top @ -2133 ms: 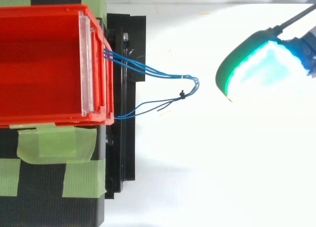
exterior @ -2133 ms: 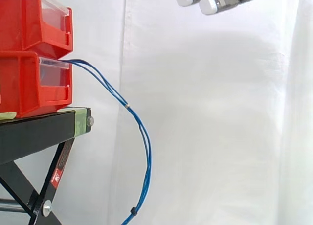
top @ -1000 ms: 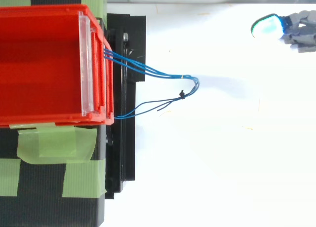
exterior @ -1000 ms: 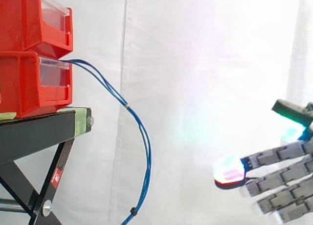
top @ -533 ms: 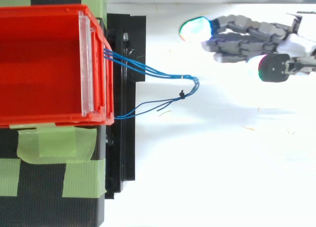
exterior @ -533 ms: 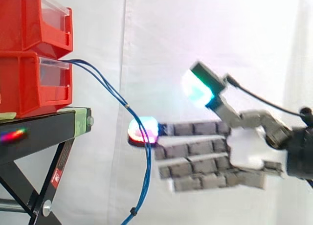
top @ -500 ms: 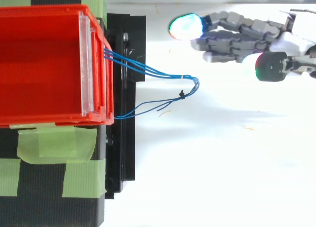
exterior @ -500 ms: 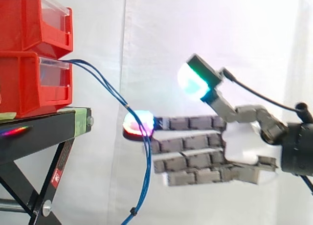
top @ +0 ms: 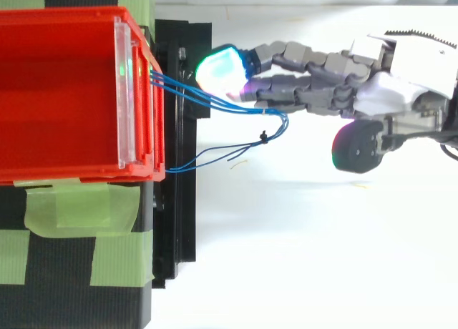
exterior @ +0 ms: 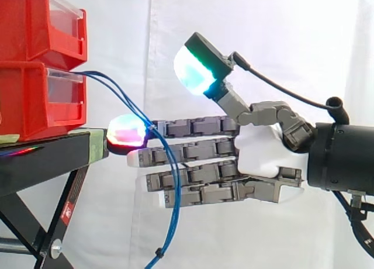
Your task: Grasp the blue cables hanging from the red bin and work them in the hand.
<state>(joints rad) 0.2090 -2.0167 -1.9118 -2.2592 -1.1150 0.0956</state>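
Several blue cables [top: 187,94], crossing straight fingers [exterior: 198,155] of hand [exterior: 263,149]

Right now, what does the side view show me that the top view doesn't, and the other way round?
Side view: an upper red bin stacked on the lower bin, the blue cables leaving the lower bin and drooping past the black stand, and the hand's straight fingers stacked level with the thumb raised above them.
Top view: the cables' loop with a small black tie, green tape on the stand, and the thumb held off to one side of the fingers.
Both: the hand is open, fingertips at the cables near the bin, nothing clasped yet.
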